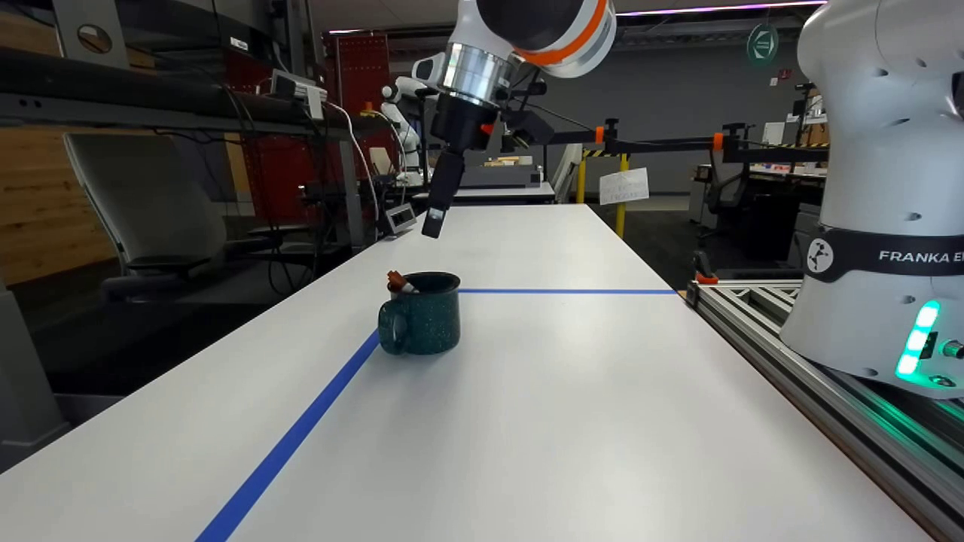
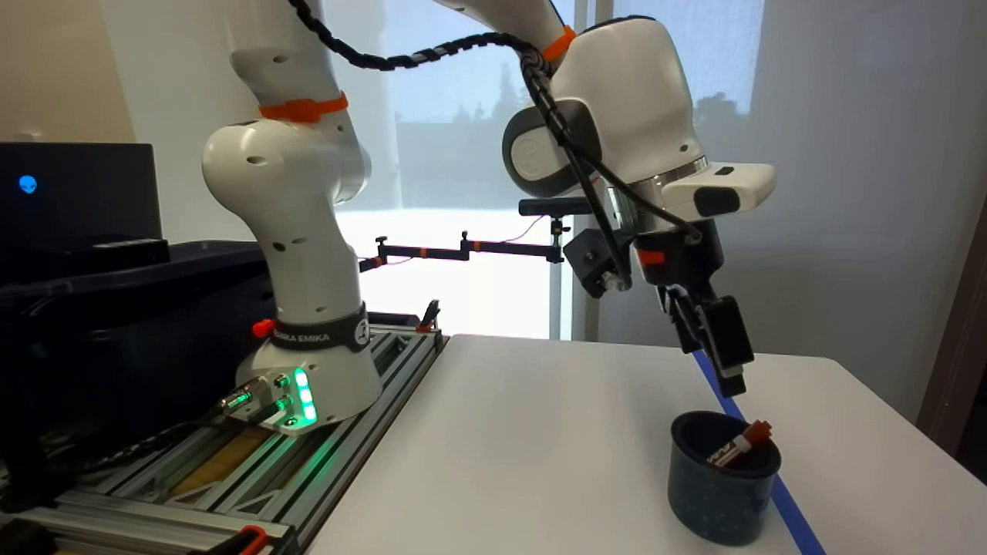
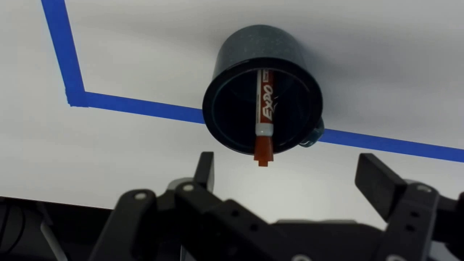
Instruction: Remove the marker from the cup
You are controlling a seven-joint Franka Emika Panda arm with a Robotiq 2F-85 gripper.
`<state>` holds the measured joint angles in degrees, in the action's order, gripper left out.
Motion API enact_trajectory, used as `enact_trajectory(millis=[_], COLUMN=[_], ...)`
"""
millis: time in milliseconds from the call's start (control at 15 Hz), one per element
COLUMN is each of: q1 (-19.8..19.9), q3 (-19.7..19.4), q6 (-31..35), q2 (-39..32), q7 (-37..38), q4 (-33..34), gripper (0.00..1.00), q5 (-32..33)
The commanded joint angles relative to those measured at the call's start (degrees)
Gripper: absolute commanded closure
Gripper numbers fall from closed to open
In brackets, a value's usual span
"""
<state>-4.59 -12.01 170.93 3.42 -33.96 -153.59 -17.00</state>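
In an exterior view, the cup [image 1: 429, 322] conceals all but the upper end of the marker [image 1: 398, 281]; in the wrist view, it hides the marker's inner end and a section of blue tape [image 3: 145, 108], while the lower edge crops the gripper [image 3: 285, 163]. The top edge truncates the arm [image 2: 289, 185] in both exterior views. Lettering on the white sheet [image 1: 623, 186] is illegible.

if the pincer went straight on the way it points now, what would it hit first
Probably the marker, whose cap juts out of the cup; depth is unclear, so the cup's rim might come first.
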Motion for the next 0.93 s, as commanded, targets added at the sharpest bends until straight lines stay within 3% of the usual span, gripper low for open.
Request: enact_trajectory(millis=[0, 533, 867], q1=[-1.26, -1.28, -0.17], q3=[-0.32, 1.20, 1.57], q6=[0.33, -1.78, -1.49], q2=[-2.63, -6.36, -10.37], q7=[-3.42, -23.74, -31.57], q4=[2.22, 7.40, 9.64], gripper=[0.00, 0.00, 0.00], q5=[-5.31, -24.31, -28.91])
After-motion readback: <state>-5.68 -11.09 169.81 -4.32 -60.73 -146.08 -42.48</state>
